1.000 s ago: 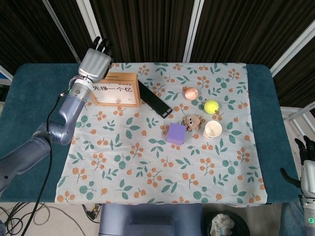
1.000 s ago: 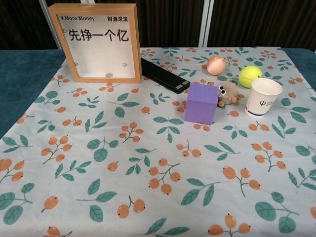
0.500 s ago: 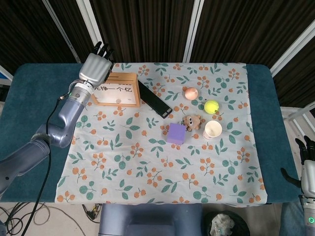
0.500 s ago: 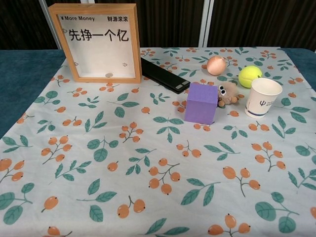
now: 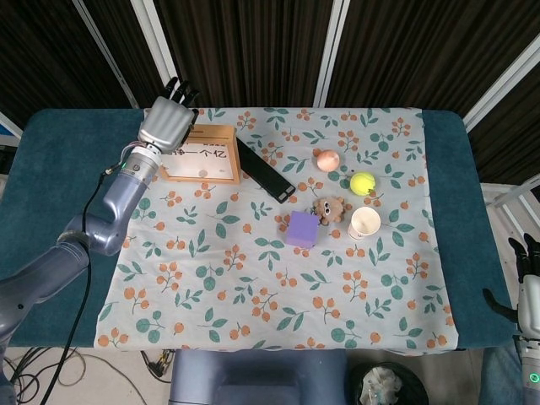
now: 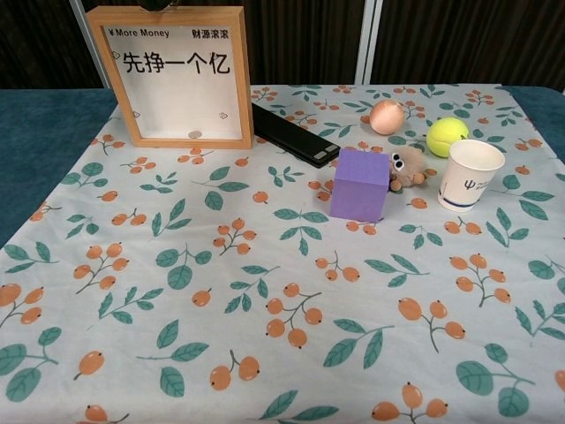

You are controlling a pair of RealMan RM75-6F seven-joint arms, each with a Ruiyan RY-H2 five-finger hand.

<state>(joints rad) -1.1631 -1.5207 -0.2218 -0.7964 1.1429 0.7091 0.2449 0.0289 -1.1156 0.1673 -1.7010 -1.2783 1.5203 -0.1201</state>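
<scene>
My left hand [image 5: 168,120] hovers over the back left corner of the upright wooden picture frame [image 5: 201,153], fingers stretched out and apart, holding nothing. In the chest view the frame [image 6: 172,78] stands at the back left, and only a dark sliver of the hand shows above its top edge. My right hand [image 5: 527,297] hangs off the table's near right corner, fingers apart and empty. To the frame's right lie a black bar [image 5: 264,169], a purple cube [image 5: 302,229], a small plush toy [image 5: 331,208], a paper cup [image 5: 364,223], a tennis ball [image 5: 363,182] and a peach-coloured round fruit [image 5: 326,159].
A floral cloth [image 5: 278,295] covers the teal table [image 5: 51,194]. The cube [image 6: 360,184], plush toy [image 6: 408,168], cup [image 6: 470,173], ball [image 6: 447,136] and fruit [image 6: 386,116] cluster at the back right. Dark curtains hang behind.
My left hand has sunk a little over the frame's back left corner. Nothing else has moved.
</scene>
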